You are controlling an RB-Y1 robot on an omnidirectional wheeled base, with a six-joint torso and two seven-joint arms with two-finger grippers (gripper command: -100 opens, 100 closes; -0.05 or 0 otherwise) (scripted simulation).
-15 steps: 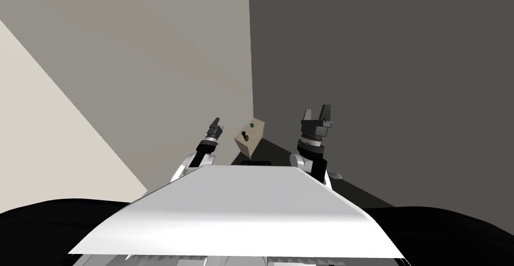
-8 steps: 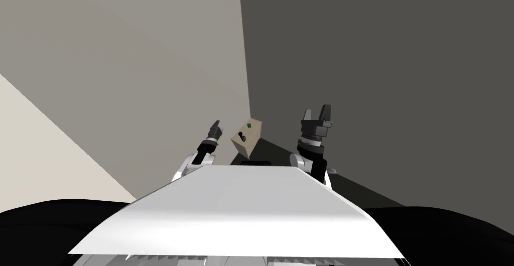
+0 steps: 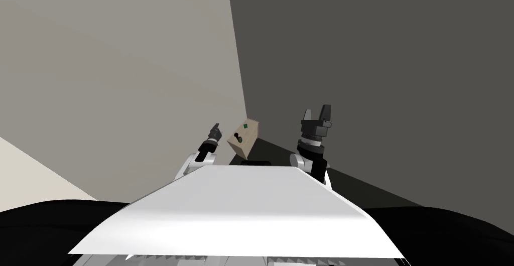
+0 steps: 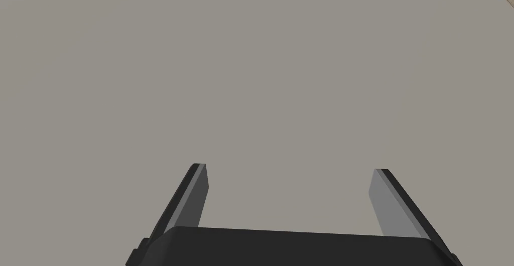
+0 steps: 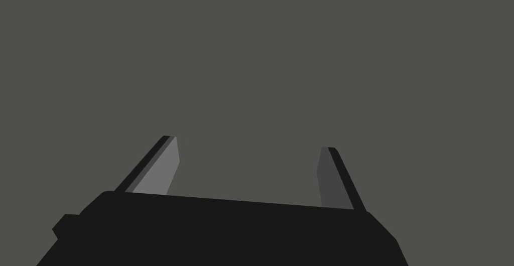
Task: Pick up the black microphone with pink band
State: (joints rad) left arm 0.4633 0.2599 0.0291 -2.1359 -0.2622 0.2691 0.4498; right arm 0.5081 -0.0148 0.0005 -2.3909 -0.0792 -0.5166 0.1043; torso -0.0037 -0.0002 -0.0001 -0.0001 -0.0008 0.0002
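The microphone (image 3: 239, 138) is a small black shape lying on top of a little tan bench (image 3: 253, 126). The bench stands out ahead of the robot, tucked into the far corner of the room. From where I stand the microphone is too small to make out any band on it. A small green thing (image 3: 245, 125) sits on the same top, just beyond the microphone and apart from it. The bench looks tipped, but the whole scene leans the same way.

Nothing is touching the microphone. The left tool (image 3: 216, 126) hangs in the air just left of the bench. Its two fingers (image 4: 193, 197) are spread wide with nothing between them, pointing at the light grey wall (image 3: 125, 77).

Over on the other side, the right tool (image 3: 316, 110) is raised well to the right of the bench. Its blades are also wide apart and empty, and it faces the dark grey wall (image 3: 376, 52).

Those two walls meet in a line that runs down right behind the bench. A strip of dark floor (image 3: 281, 152) shows at the foot of the bench, on its right.
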